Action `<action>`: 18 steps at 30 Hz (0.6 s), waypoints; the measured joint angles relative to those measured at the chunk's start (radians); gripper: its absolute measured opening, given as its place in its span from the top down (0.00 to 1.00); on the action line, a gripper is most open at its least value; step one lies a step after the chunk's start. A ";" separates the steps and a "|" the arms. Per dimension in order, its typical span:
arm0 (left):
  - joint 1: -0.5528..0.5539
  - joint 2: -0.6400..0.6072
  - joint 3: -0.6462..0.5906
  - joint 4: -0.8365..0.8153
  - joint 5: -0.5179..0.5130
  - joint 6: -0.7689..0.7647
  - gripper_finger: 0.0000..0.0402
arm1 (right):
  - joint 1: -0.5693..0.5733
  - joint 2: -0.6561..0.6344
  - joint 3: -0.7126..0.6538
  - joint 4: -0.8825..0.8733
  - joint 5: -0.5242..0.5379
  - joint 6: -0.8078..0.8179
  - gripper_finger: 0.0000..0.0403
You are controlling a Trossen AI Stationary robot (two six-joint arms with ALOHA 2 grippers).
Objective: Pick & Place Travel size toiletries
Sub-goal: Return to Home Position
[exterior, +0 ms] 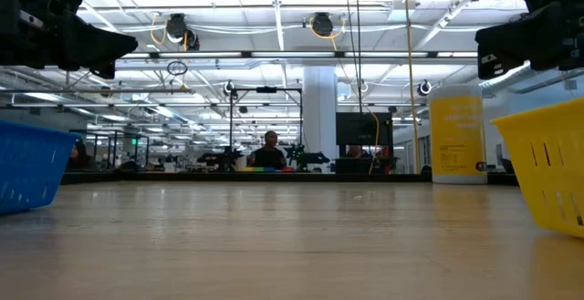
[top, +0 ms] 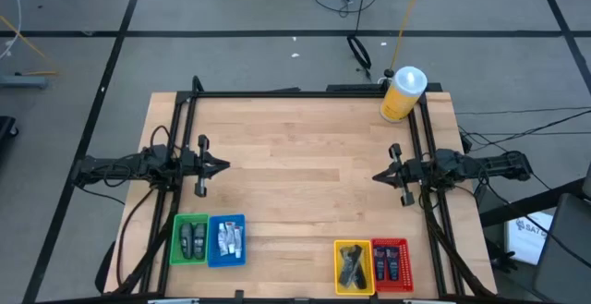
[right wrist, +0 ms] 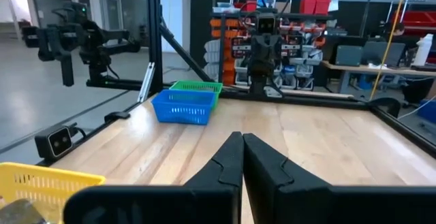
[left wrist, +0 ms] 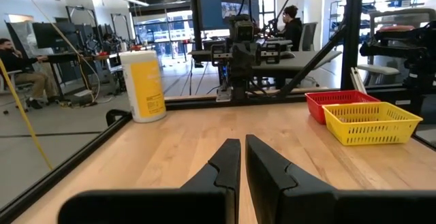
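Note:
The travel size toiletries lie sorted in four small baskets along the table's near edge. Dark grey mini bottles fill the green basket. White-and-blue tubes are in the blue basket. Slim dark tubes lie in the yellow basket. Dark items sit in the red basket. My left gripper hovers shut above the table's left side, pointing right. My right gripper hovers shut above the right side, pointing left. Neither holds anything.
A large yellow bottle with a white cap stands at the table's far right corner. A black frame runs around the table. Bare wood lies between the two grippers. People sit at desks in the room beyond.

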 joint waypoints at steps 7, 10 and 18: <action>0.000 0.000 0.000 0.000 0.000 0.000 0.94 | 0.001 0.016 0.000 0.049 -0.004 -0.003 1.00; 0.000 0.000 0.000 0.000 0.000 0.000 0.94 | 0.001 0.016 0.000 0.065 -0.004 -0.003 1.00; 0.000 0.000 0.000 0.000 0.000 0.000 0.94 | 0.001 0.016 0.000 0.066 -0.004 -0.003 1.00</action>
